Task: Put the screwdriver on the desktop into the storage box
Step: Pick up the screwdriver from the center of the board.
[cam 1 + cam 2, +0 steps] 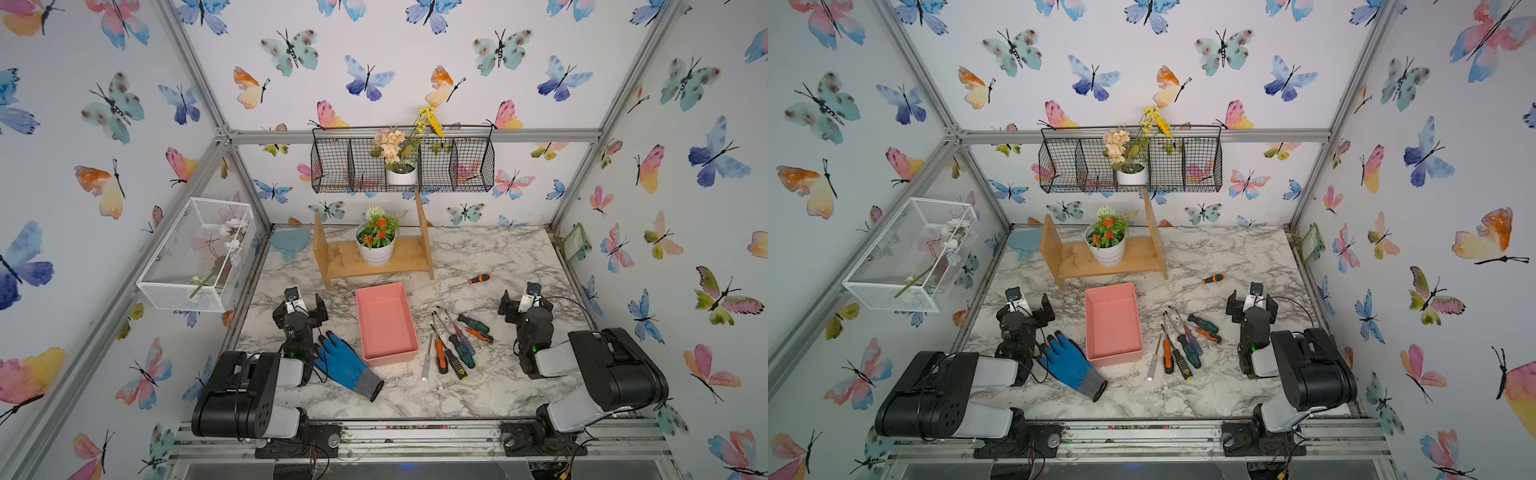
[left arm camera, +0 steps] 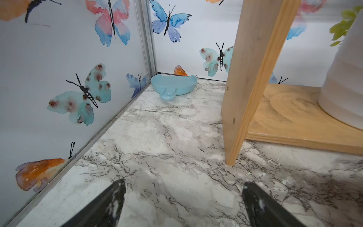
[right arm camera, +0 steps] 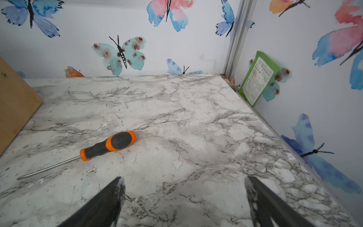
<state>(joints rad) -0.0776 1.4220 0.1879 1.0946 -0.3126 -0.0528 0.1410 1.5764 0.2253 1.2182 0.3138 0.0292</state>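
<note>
The salmon-pink storage box [image 1: 384,322] [image 1: 1113,322] stands empty in the middle of the marble desktop [image 1: 478,390]. Several screwdrivers [image 1: 455,340] [image 1: 1185,343] lie in a loose pile just right of it. One orange-and-black screwdriver [image 1: 480,279] [image 1: 1213,279] lies alone farther back; in the right wrist view this screwdriver [image 3: 110,145] sits ahead of the jaws and to one side. My right gripper [image 1: 525,299] [image 3: 183,179] is open over bare marble, right of the pile. My left gripper [image 1: 301,305] [image 2: 183,183] is open and empty, left of the box.
A blue work glove [image 1: 345,363] lies between the left arm and the box. A wooden shelf [image 1: 332,259] with a potted plant [image 1: 376,249] stands behind the box. A light-blue dish [image 2: 173,86] sits in the back left corner. Wire baskets [image 1: 195,253] [image 1: 473,164] hang on the walls.
</note>
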